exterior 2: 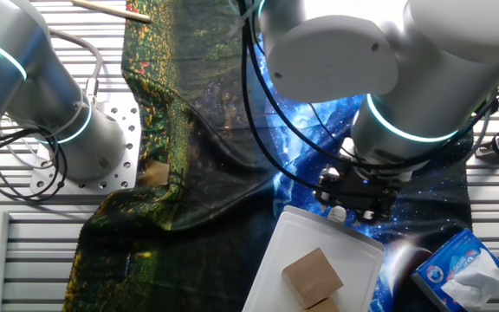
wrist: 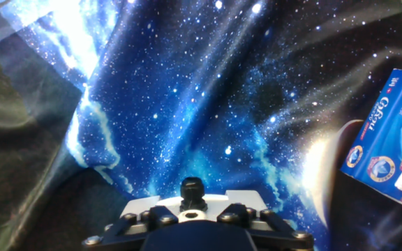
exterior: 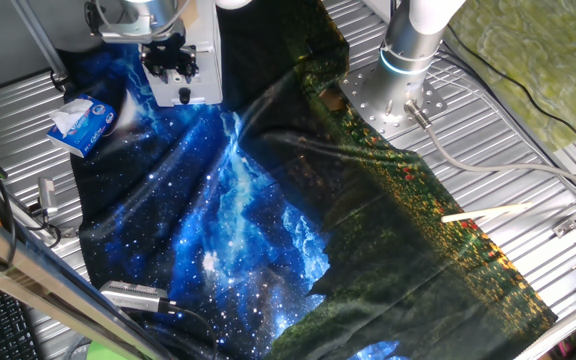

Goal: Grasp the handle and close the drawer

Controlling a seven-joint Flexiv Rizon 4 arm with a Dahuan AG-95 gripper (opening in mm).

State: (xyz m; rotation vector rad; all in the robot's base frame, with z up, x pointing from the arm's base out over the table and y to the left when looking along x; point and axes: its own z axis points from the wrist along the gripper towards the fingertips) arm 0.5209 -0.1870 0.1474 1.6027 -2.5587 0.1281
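The white drawer (exterior 2: 294,238) stands at the edge of the starry blue cloth, with tan-brown blocks (exterior 2: 312,276) showing in it. In one fixed view its white body (exterior: 204,48) sits at the top left under the arm. The small black handle (exterior 2: 339,213) sticks out at the drawer's end, below the dark fingers of my gripper (exterior 2: 346,206). The gripper (exterior: 173,72) hangs straight down over that end. In the hand view the handle (wrist: 192,189) shows as one dark tip in front of the white drawer face (wrist: 149,206).
A blue-and-white tissue packet (exterior: 82,122) lies on the cloth close beside the drawer, and it also shows in the hand view (wrist: 389,157). The arm's base (exterior: 393,95) stands on the metal table beside the green part of the cloth. A wooden stick (exterior: 488,212) lies at the right.
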